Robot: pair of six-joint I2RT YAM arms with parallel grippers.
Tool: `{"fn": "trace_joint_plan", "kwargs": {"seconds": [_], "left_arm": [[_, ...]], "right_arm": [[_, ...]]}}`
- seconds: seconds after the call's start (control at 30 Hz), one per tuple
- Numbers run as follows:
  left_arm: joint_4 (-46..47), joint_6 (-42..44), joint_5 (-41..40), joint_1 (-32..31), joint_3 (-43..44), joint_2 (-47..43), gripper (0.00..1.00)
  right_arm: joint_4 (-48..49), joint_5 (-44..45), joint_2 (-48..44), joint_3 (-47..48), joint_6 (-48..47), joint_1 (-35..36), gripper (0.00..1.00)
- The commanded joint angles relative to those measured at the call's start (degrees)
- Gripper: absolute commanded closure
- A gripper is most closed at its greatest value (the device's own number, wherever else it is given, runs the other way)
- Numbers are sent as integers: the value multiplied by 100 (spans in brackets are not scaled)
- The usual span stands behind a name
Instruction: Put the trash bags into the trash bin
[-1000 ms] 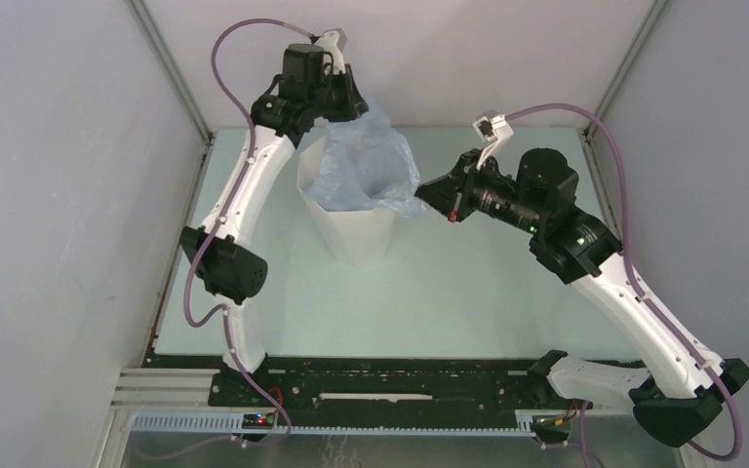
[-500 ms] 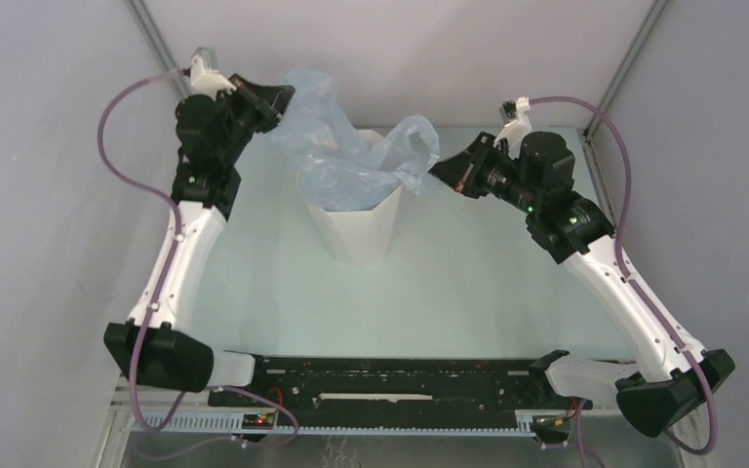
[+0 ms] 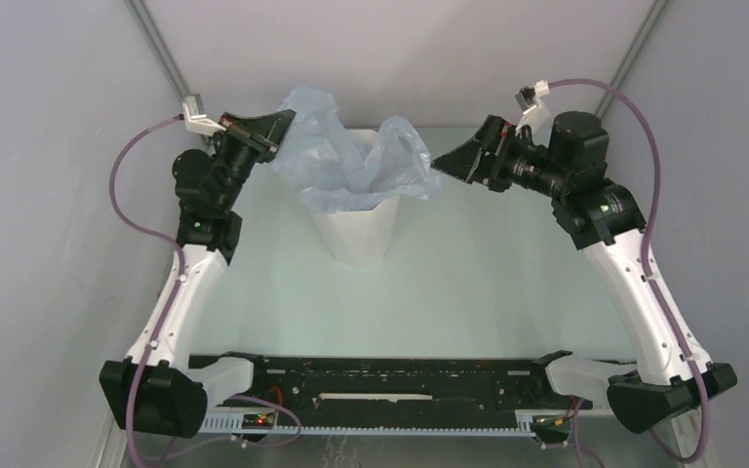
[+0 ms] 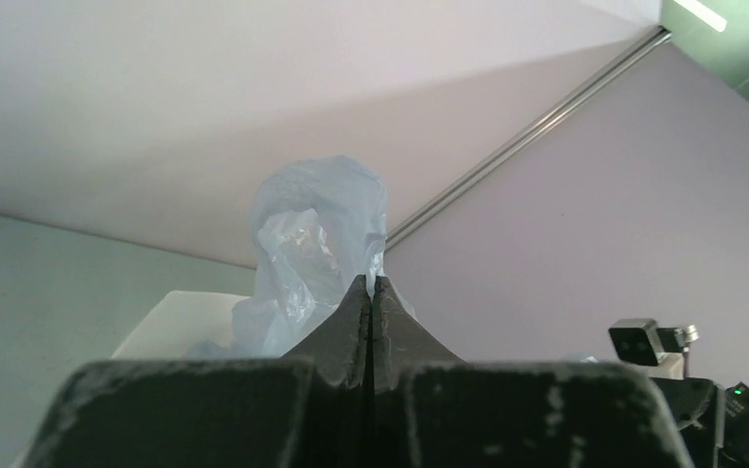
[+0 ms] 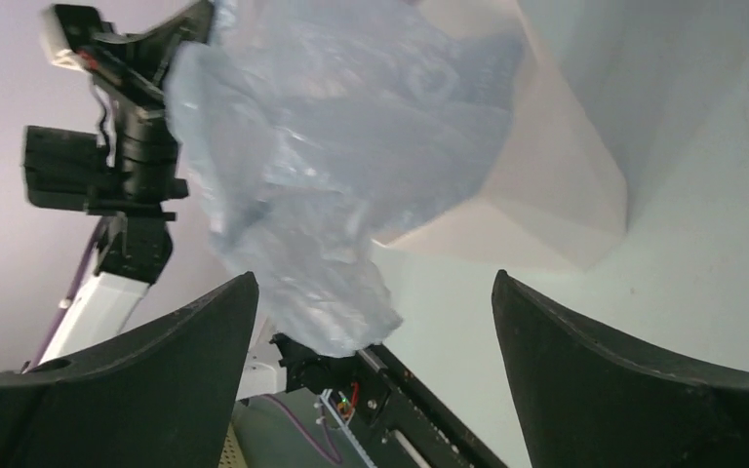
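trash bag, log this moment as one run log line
left pincer: shut on trash bag edge | right pincer: open, not gripping | trash bag: partly in trash bin, top bunched above rim

Your trash bag (image 3: 336, 166) is thin translucent plastic film, pale blue-grey, wrinkled all over, with a soft sheen along the creases. The trash bin (image 3: 356, 239) is white translucent plastic, smooth and matt on its flat facets. The worktop (image 3: 468, 283) looks smooth, pale green and faintly glossy. On your left gripper (image 4: 371, 285) the jaws are matt black plastic, finely grainy, with pale scuffing on the block behind them. The arm shells (image 3: 180, 292) are smooth white plastic.
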Motion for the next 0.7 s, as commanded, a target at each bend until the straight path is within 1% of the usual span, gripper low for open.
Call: {"fn": "trace_joint_plan", "kwargs": {"seconds": [0.0, 0.07, 0.13, 0.2, 0.27, 0.3, 0.37, 0.43, 0.53, 0.57, 0.6, 0.63, 0.67], "left_arm": [[189, -52, 87, 39, 93, -313, 100], [87, -66, 83, 37, 158, -349, 100], [-145, -71, 97, 39, 247, -398, 100], [-234, -121, 78, 35, 238, -488, 100], [-299, -176, -18, 36, 207, -561, 100], [-355, -194, -53, 37, 205, -589, 100], [-441, -226, -146, 42, 209, -588, 100], [-516, -270, -219, 42, 243, -529, 100], [-508, -384, -163, 37, 343, -405, 100], [-507, -407, -148, 36, 361, -378, 100], [-489, -443, -133, 33, 378, -362, 100], [-466, -468, -141, 31, 393, -361, 100], [-466, -490, -157, 32, 409, -354, 100]], "right_arm": [[-23, -201, -60, 534, -967, 88, 0], [-107, -183, -175, 559, -1447, 30, 0], [-152, -276, -224, 669, -1472, -118, 0], [-149, -125, -289, 689, -1022, -101, 0], [319, -5, -528, 340, -551, 128, 0], [578, 195, -693, 99, -456, 379, 0], [698, 784, -957, -277, -587, 905, 0], [404, 1610, -1047, -441, -1027, 1467, 0], [144, 3155, -1033, -440, -1869, 2410, 0], [82, 3681, -942, -354, -1894, 2553, 0], [-151, 4050, -767, -167, -1693, 2571, 0], [-280, 4291, -566, 36, -1403, 2543, 0], [-302, 4293, -383, 165, -1150, 2537, 0]]}}
